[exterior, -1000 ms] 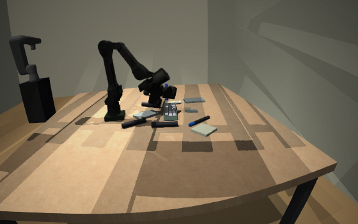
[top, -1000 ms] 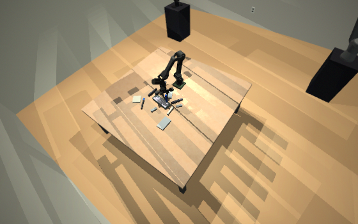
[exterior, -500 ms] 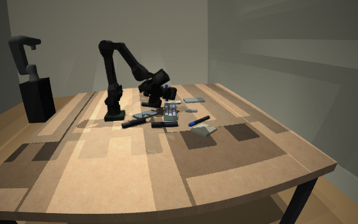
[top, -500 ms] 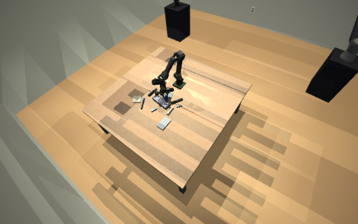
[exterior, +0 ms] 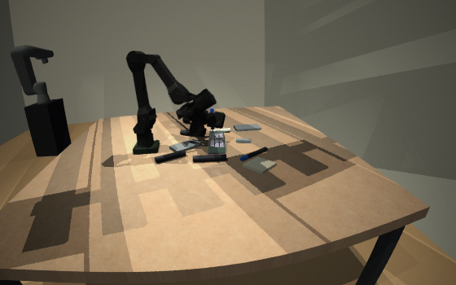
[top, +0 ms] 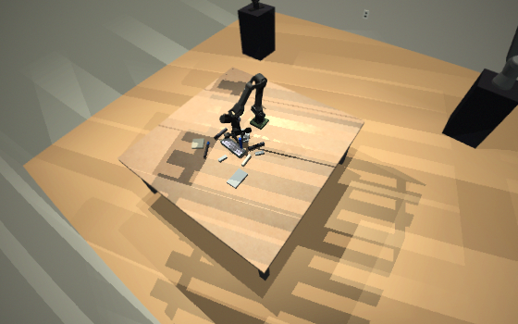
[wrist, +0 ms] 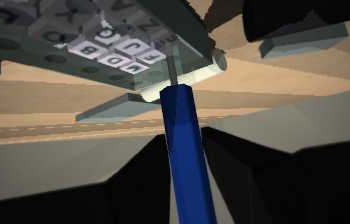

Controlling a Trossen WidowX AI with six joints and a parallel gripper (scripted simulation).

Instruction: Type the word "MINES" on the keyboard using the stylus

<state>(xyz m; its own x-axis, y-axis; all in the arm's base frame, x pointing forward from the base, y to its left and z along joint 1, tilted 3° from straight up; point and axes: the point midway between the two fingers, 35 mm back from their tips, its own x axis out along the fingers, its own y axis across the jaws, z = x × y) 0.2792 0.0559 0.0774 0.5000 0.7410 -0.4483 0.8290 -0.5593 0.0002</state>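
The stylus [top: 240, 143] [exterior: 212, 111] [wrist: 177, 107] has a blue body and a thin grey tip. My gripper [top: 240, 136] [wrist: 183, 139] is shut on the blue body, holding it steeply, tip down. The small keyboard [top: 233, 147] [exterior: 217, 142] [wrist: 88, 76] lies under the gripper, with light letter keys. In the wrist view the tip overlaps the keyboard's end beside the E key [wrist: 169, 38]; W, D, B, F, J, G and Z show nearby. Whether the tip touches or presses a key cannot be told. In the exterior view the arm hides the fingertips.
Around the keyboard lie black rods [top: 256, 145] [exterior: 209, 158], a cream cylinder [top: 246, 160] [wrist: 191, 82], small grey blocks [top: 222, 158] [exterior: 243, 141], a blue-ended marker [top: 206, 150] [exterior: 255, 154], a pale pad [top: 197, 143] [exterior: 260, 165] and a grey slab [top: 238, 178] [exterior: 247, 127].
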